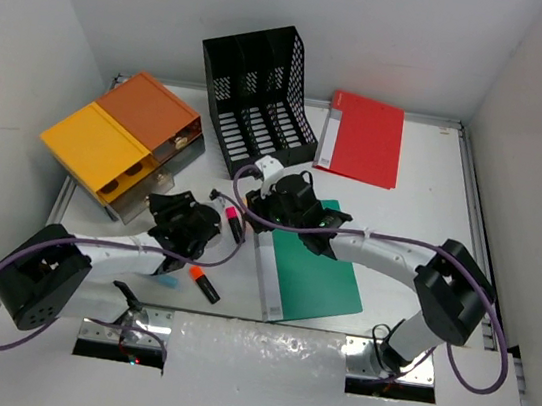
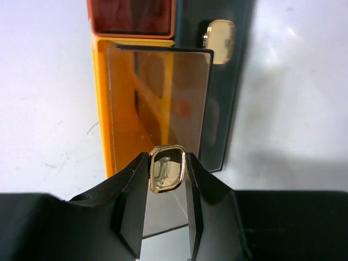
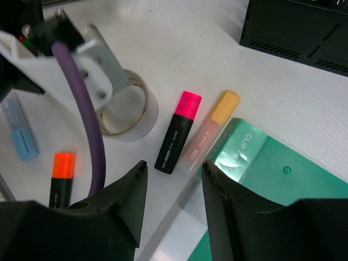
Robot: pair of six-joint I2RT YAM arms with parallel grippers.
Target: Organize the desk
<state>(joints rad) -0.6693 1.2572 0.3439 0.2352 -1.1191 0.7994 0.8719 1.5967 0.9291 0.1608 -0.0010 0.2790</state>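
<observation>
Black mesh rack (image 1: 260,101) beside red folder (image 1: 366,139); pink highlighter (image 3: 176,136) near tape roll (image 3: 142,117).

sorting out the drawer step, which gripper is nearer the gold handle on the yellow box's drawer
left. the left gripper is shut on the gold handle itself; the right gripper hangs open away from it, over the pink highlighter by the green folder.

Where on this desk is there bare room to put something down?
Barest: the desk between the red folder, the green folder and the right rail. Crowded: the middle, with markers and tape, and the left, where the left gripper grips the drawer box handle.
</observation>
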